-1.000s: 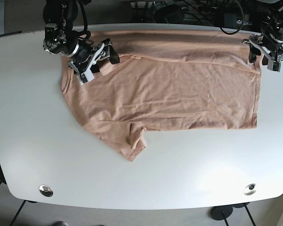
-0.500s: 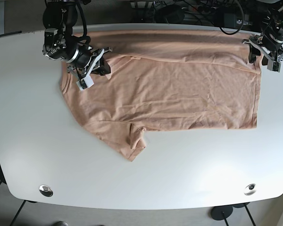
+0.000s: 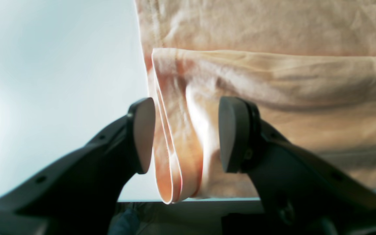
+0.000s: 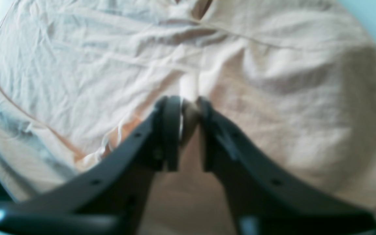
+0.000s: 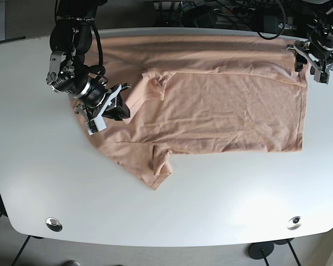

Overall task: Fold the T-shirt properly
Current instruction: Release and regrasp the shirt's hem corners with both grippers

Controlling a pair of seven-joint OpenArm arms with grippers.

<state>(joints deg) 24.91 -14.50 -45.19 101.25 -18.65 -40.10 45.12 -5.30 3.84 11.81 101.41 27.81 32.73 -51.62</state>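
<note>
Your salmon-pink cotton T-shirt (image 5: 211,105) lies spread on the white round-cornered table (image 5: 172,210), with its far edge folded over toward the middle and one sleeve pointing to the near side.

Your right gripper (image 4: 185,111) has its fingers pressed together on a pinch of the fabric near the collar side. In the base view the cloth rises in a small ridge from this gripper (image 5: 102,108) toward the middle of the shirt, so I judge that it holds the shirt in order to carry this part over the body for the next fold.

Your left gripper (image 3: 181,133) stands at the far hem corner with its fingers apart. The doubled edge of the shirt passes between the two pads (image 3: 142,133), but they do not squeeze it. In the base view this gripper (image 5: 316,58) sits at the table's far edge. It probably waits there so that the corner can be taken when both sides must move together.
</note>
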